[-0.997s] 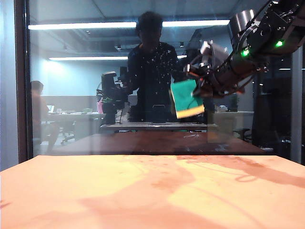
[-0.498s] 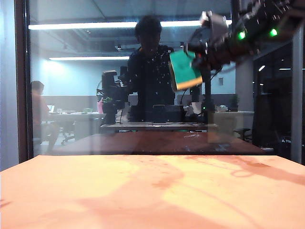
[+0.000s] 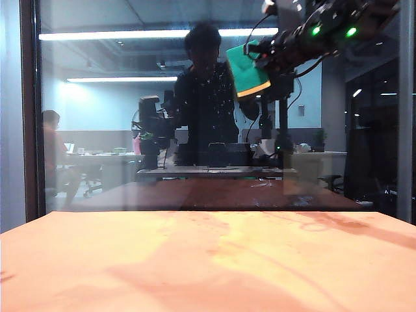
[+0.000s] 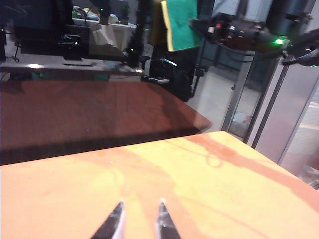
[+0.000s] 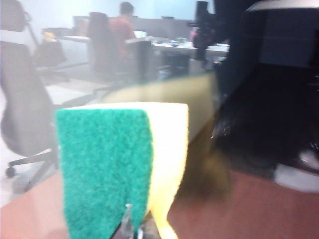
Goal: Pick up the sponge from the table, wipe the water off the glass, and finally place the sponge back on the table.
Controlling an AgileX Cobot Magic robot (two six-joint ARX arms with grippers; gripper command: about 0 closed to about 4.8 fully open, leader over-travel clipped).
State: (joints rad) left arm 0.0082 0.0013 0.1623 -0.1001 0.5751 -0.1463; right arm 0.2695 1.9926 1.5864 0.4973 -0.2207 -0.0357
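Your right hand [image 3: 260,62], clamped on the sponge [image 3: 247,70], presses it to the droplet-flecked glass [image 3: 97,117] at upper right for wiping, while your left hand [image 4: 139,219] waits open and empty over the surface [image 3: 208,260].

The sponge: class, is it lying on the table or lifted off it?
Lifted off. The right claw is shut on the sponge, holding it high at the glass, well above the table.
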